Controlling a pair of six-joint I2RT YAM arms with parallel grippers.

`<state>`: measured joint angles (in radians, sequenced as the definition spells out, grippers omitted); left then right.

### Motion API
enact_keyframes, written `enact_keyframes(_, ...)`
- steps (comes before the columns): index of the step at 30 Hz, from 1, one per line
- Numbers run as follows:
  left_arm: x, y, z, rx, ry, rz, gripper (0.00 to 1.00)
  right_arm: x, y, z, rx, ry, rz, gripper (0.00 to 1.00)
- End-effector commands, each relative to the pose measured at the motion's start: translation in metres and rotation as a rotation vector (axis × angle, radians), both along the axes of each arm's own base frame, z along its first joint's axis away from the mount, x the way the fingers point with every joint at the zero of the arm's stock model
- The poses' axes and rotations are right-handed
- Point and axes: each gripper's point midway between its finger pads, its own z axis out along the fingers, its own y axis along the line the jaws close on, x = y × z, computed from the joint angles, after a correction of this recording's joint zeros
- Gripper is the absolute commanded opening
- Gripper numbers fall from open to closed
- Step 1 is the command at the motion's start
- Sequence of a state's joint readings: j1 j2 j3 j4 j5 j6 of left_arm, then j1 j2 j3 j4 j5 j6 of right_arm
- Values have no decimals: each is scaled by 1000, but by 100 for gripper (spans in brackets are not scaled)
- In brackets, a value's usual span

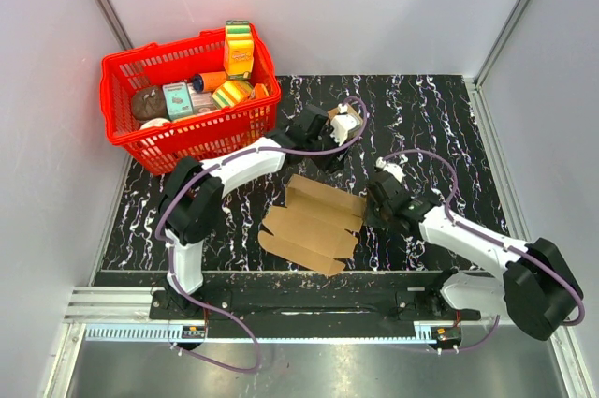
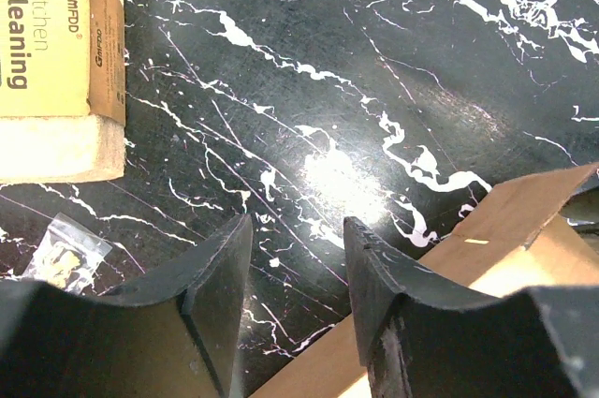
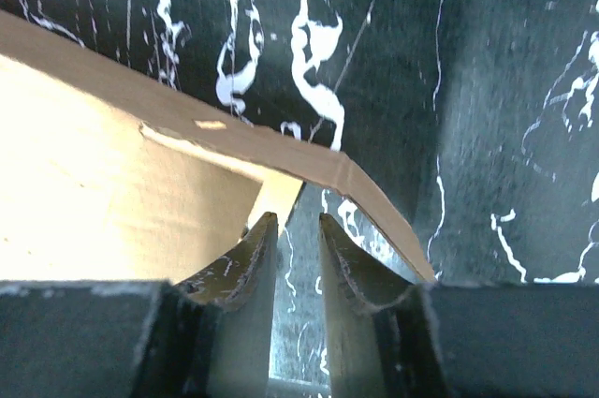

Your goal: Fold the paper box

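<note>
Bases of both arms were seen bolted at the near edge of the table [image 1: 421, 108], a dark surface veined with white. Just beyond them, the paper box [image 1: 314, 220] was laid on the table between the two arms. It was only partly folded, with plain brown panels and flaps spread out.

The right gripper [image 3: 298, 220] was brought low at the box's right edge. Its jaws were parted only narrowly, and the table was seen through the gap. A thin cardboard flap ran across just past the fingertips, but nothing was seen clamped between them.

The left gripper [image 2: 295, 229] was held over bare table at the box's far side. Its fingers [image 2: 220, 267] were spread apart with nothing between them, and the box's edge was seen just beside the right-hand finger.

Farther on, a small printed box [image 2: 56, 42] and a small clear bag [image 2: 61, 253] were seen resting on the table. At the far left corner a red basket [image 1: 197, 131] was placed, filled with assorted packages.
</note>
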<state>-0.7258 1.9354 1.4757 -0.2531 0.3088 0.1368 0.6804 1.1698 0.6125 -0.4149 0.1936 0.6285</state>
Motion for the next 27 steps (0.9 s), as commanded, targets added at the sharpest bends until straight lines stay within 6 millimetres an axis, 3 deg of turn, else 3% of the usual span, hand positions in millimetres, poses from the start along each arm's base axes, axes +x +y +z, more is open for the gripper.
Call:
enact_keyframes(1, 7, -6, 14, -45, -18, 0, 48, 42, 6, 24, -3, -136, 13, 30)
enact_keyframes(13, 14, 20, 19, -29, -39, 89, 48, 97, 15, 36, -55, -289, 97, 31)
enact_keyframes(18, 19, 37, 33, -35, -66, 147, 48, 115, 15, 48, -49, -364, 113, 32)
enact_keyframes(22, 25, 57, 48, -38, -100, 217, 49, 134, 30, 55, -18, -409, 180, 33)
enact_keyframes(27, 26, 72, 66, -43, -147, 266, 50, 131, 37, 49, 7, -379, 211, 33)
